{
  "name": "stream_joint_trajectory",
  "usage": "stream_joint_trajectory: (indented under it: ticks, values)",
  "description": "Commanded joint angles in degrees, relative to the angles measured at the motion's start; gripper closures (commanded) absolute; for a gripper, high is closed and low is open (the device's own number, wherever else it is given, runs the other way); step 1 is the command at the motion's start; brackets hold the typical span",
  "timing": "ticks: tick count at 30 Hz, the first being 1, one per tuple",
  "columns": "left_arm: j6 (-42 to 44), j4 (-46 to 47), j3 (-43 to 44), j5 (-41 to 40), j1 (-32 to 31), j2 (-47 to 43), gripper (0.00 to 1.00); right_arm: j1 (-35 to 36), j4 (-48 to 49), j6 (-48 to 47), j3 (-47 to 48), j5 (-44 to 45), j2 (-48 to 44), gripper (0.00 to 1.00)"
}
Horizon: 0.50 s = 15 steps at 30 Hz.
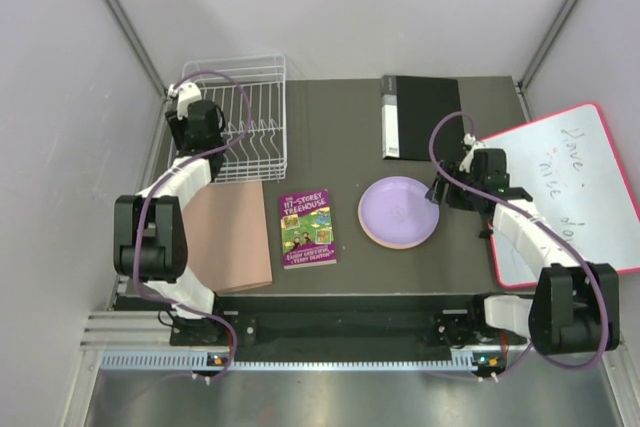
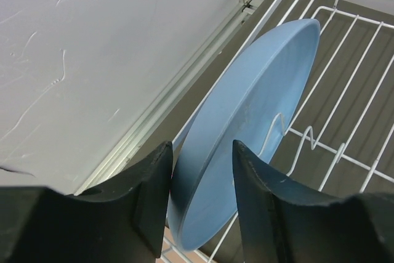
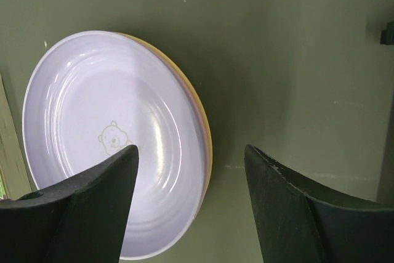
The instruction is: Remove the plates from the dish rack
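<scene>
The white wire dish rack (image 1: 262, 112) stands at the back left. The light blue plate (image 2: 246, 127) stands on edge at its left end, between rack wires (image 2: 345, 53). My left gripper (image 2: 203, 177) has its fingers either side of the plate's lower rim and is closing on it; in the top view my left gripper (image 1: 192, 115) hides the plate. The purple plate (image 1: 398, 209) lies on top of a stack at centre right, with a pink edge (image 1: 385, 243) beneath it and a yellow-orange edge (image 3: 207, 133) in the right wrist view. My right gripper (image 3: 191, 170) is open and empty over the stack's right rim.
A colourful book (image 1: 306, 227) lies mid-table. A brown board (image 1: 232, 237) lies at the front left and a black binder (image 1: 420, 115) at the back. A red-framed whiteboard (image 1: 575, 187) lies at the right. The white wall (image 2: 92, 47) runs close along the rack's left side.
</scene>
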Motion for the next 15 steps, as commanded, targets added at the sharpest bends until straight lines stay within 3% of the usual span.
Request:
stream_joint_trajectory:
  ticks: [1,8,10,11,13,15]
  values:
    - [0.28,1.94,1.96,-1.71,0.5,0.59,0.55,-0.15,3.23,-1.2,3.23,-2.18,1.54,0.31]
    - [-0.6,1.67,1.08,-2.85,1.21,0.07,0.79,-0.15,3.85,-1.29,2.88,-2.79,2.24,0.31]
    - [-0.68,1.41,1.26,-3.29,1.21,-0.02,0.8,-0.23,3.93,-1.37,2.79,-3.06,2.42,0.31]
    - [-0.69,1.32,1.34,-3.38,1.21,0.07,0.9,-0.15,4.02,-1.29,2.88,-3.06,2.42,0.31]
    - [-1.56,0.89,1.69,-4.52,1.3,0.16,1.0,-0.15,4.02,-1.29,2.88,-3.23,2.51,0.31]
    - [-1.39,-0.17,2.75,-5.05,1.3,0.25,1.0,-0.15,4.11,-1.2,2.79,-3.41,2.42,0.31]
